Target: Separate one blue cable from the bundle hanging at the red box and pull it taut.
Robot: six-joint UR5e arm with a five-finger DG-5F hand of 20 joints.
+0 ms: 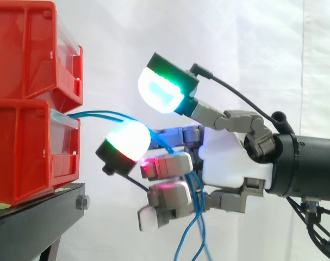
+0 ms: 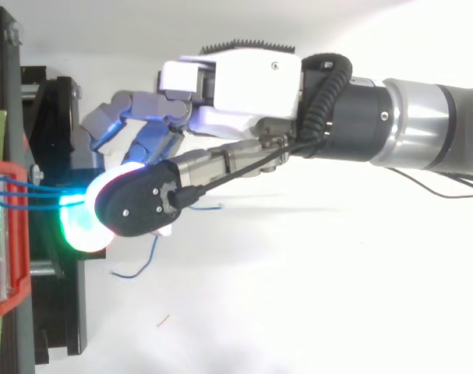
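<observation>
Blue cables point(image 1: 102, 114) leave the front of the lower red bin point(image 1: 23, 147) on the black stand point(image 1: 39, 217). From the side, we see them arc right into the hand point(image 1: 230, 157), where the lower fingers point(image 1: 167, 166) are curled round them. Below, the strands hang loose. From above, we see several strands run from the bin's edge point(image 2: 2, 234) to a green-glowing fingertip point(image 2: 80, 226).

Lab: white curtain point(image 1: 251, 43), red bins point(image 1: 23, 147).
</observation>
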